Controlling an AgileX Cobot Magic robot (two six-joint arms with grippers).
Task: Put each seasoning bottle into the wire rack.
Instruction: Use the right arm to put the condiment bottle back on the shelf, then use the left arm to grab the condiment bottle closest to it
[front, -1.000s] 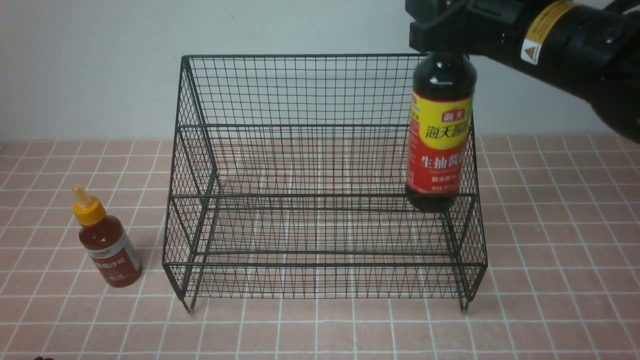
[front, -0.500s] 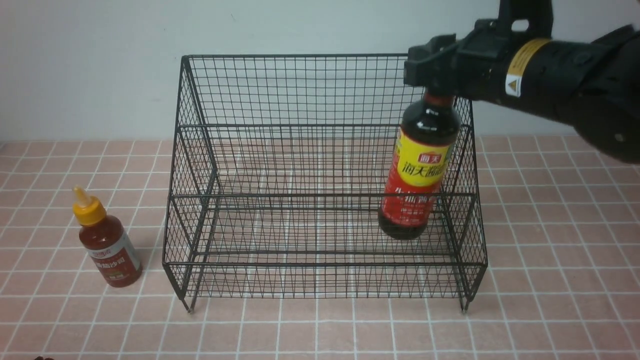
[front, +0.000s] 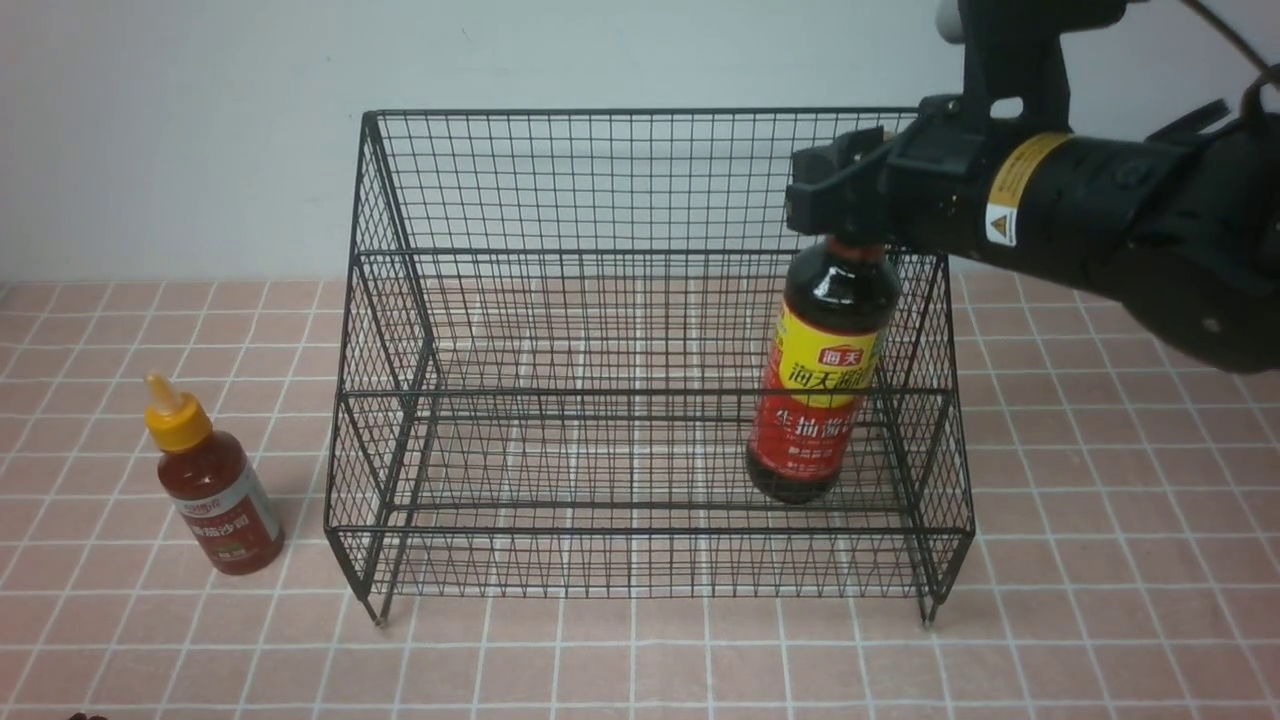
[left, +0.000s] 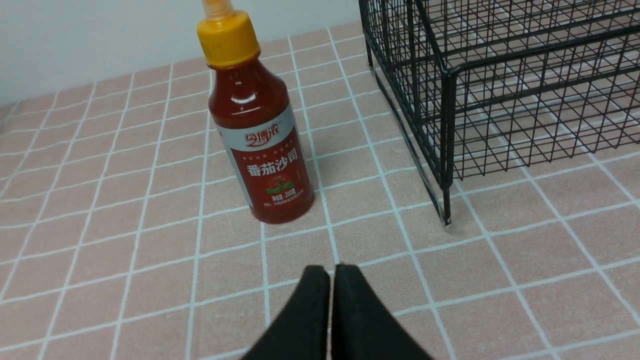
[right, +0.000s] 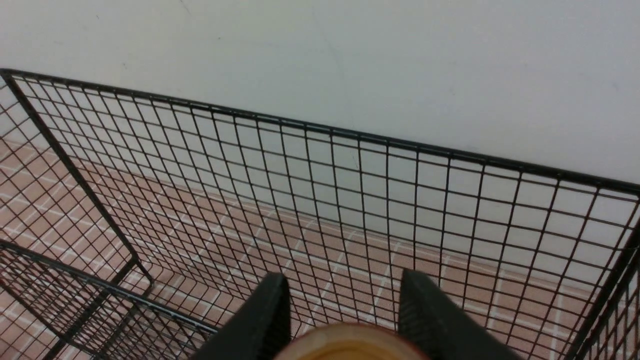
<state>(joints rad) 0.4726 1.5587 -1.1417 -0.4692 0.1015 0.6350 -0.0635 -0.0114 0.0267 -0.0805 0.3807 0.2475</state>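
Jaws of the right gripper (front: 845, 215) are closed around the top of the soy sauce bottle (front: 820, 400), holding it by the cap. In the right wrist view the two black fingers (right: 272, 315) stand on both sides of the round cap (right: 350, 345), with the back wall of the rack (right: 350, 135) behind them.

The soy sauce bottle hangs inside the rack (front: 600, 110), close to the right side wall. It is not upright. The cap end is more toward the right wall and the bottom leans a little toward the middle of the rack. The bottom is low in the front step of the rack, behind the front wires. I cannot tell if it already touches the wire floor there or hangs just above it. The yellow and red label faces the front.

The left gripper (left: 331, 280) has its jaws pressed together with nothing between them. It hovers over the pink tiled table (front: 1100, 600), outside the rack, near the front left leg.

The red sauce bottle (front: 215, 500) stands upright on the table to the left of the rack, well apart from the side wall, with its yellow nozzle cap pointing up. In the left wrist view this bottle (left: 260, 150) is in front of the closed gripper, and the corner of the rack (left: 450, 125) is just beside it.
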